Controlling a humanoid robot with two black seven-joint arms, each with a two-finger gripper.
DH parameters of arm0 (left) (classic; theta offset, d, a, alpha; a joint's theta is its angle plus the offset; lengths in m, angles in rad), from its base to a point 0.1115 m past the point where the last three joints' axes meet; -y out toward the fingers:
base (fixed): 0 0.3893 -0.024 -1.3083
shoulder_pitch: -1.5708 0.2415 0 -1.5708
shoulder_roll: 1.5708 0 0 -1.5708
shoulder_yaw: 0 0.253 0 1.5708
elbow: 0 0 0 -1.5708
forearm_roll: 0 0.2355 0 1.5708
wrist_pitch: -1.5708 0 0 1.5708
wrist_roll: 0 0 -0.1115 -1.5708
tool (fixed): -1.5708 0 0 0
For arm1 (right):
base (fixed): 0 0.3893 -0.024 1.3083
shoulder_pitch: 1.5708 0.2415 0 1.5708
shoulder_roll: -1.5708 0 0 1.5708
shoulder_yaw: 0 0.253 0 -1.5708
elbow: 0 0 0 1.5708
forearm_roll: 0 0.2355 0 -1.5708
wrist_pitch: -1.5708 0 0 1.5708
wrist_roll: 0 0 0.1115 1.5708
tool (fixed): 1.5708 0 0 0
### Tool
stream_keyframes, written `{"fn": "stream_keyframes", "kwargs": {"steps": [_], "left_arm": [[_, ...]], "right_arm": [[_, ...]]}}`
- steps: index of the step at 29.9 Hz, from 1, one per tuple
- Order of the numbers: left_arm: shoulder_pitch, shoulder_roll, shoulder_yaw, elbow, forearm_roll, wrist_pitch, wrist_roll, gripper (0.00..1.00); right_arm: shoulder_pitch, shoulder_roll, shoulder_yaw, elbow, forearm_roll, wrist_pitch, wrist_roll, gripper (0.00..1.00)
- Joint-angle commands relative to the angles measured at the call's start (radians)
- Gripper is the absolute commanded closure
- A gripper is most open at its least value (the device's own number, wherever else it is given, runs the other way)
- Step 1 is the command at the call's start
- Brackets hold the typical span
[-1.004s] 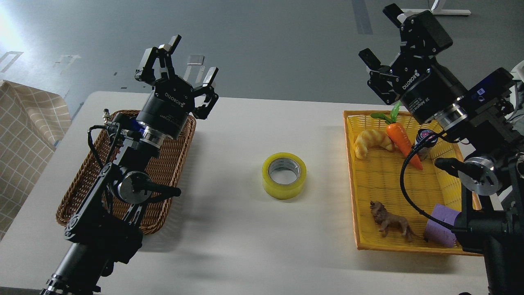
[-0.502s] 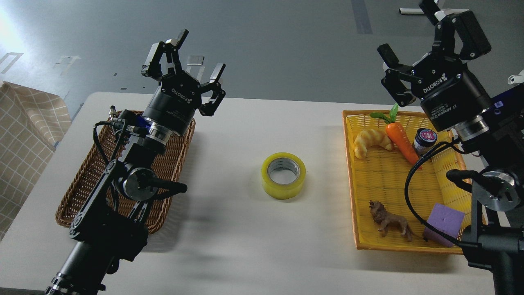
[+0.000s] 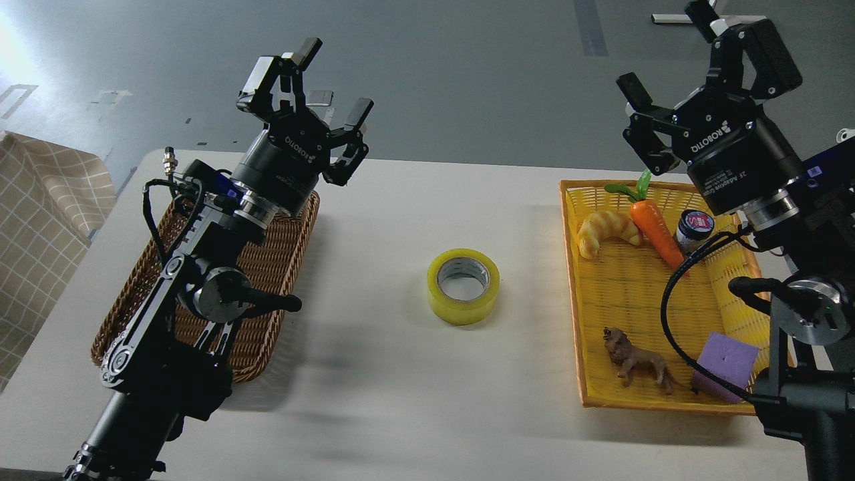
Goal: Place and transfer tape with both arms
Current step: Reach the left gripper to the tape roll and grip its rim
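The tape [image 3: 463, 286], a translucent yellow roll with a pale core, lies flat on the white table [image 3: 401, 401] between the two baskets, touched by nothing. My left gripper [image 3: 332, 78] is open and empty, raised above the far corner of the brown wicker basket [image 3: 267, 267], well to the left of the tape. My right gripper [image 3: 668, 50] is open and empty, raised above the far edge of the yellow basket [image 3: 621, 294], well to the right of the tape.
The yellow basket holds a croissant [image 3: 606, 230], a carrot [image 3: 658, 230], a small jar [image 3: 693, 226], a lion figure [image 3: 634, 361] and a purple foam block [image 3: 725, 366]. A checked cloth [image 3: 40, 220] hangs at the left. The brown basket looks empty where visible.
My left gripper has risen and moved a little right. My right gripper swung up and to the right, then held still. The tape has not moved.
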Motion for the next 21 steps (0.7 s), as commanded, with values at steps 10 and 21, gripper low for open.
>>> {"fn": "stream_keyframes", "kwargs": {"steps": [10, 21], "left_arm": [[-0.013, 0.010, 0.171, -0.049, 0.542, 0.314, 0.087, 0.02], [-0.014, -0.057, 0.364, -0.098, 0.972, 0.354, 0.534, 0.02]], "right_arm": [[0.005, 0.000, 0.000, 0.010, 0.000, 0.000, -0.007, 0.00], [0.010, 0.000, -0.003, 0.007, 0.000, 0.000, -0.010, 0.00]]}}
